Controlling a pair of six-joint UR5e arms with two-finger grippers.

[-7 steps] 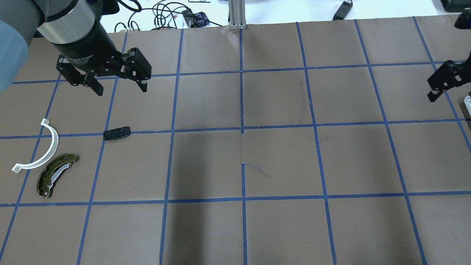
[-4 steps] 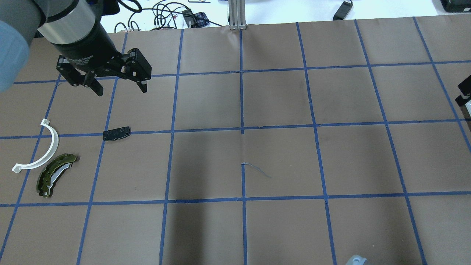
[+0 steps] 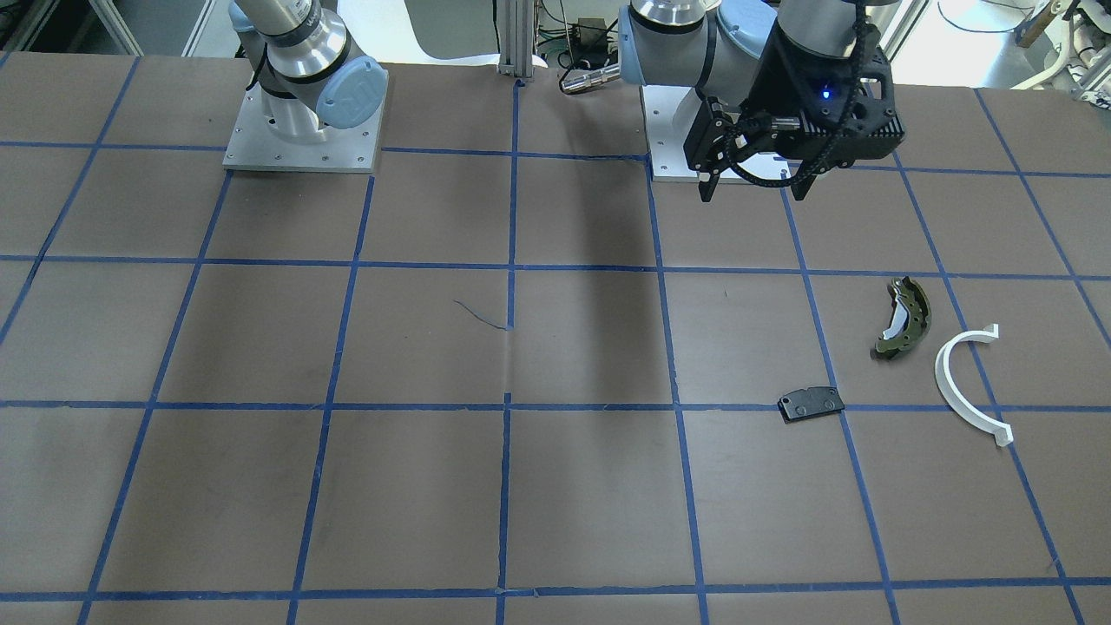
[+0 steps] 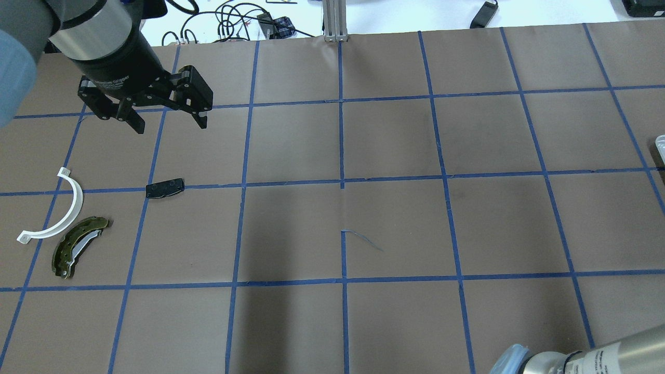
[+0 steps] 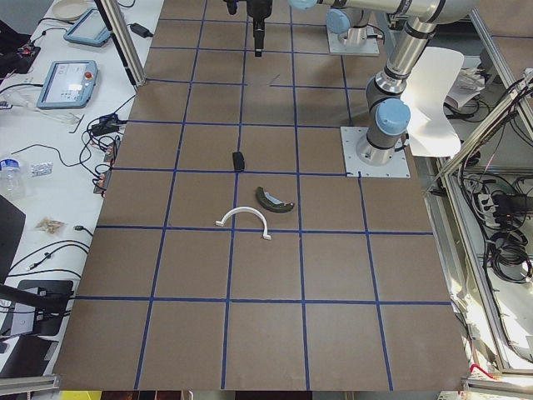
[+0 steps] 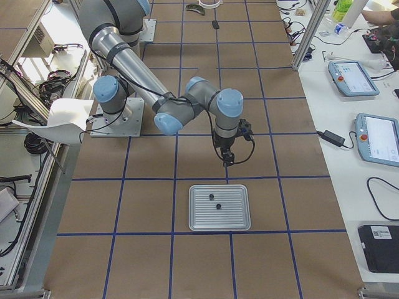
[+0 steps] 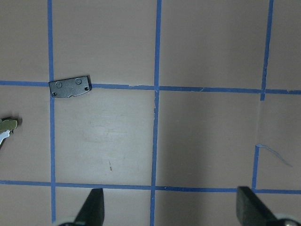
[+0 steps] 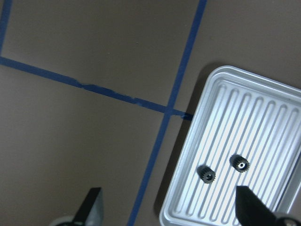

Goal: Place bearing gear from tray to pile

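Observation:
Two small dark bearing gears lie in the ribbed silver tray, also seen in the exterior right view. My right gripper is open and empty, above the table at the tray's edge. It is outside the overhead view. The pile lies far left: an olive-green brake shoe, a white half-ring and a black pad. My left gripper is open and empty, held above the table behind the pad.
The table is brown paper with a blue tape grid. A corner of the tray shows at the overhead view's right edge. My right arm's elbow fills the bottom right. Cables lie beyond the far edge.
My right gripper has moved out of the overhead view past the right edge, and the right arm's elbow has come in at the bottom right. The left gripper has barely moved.

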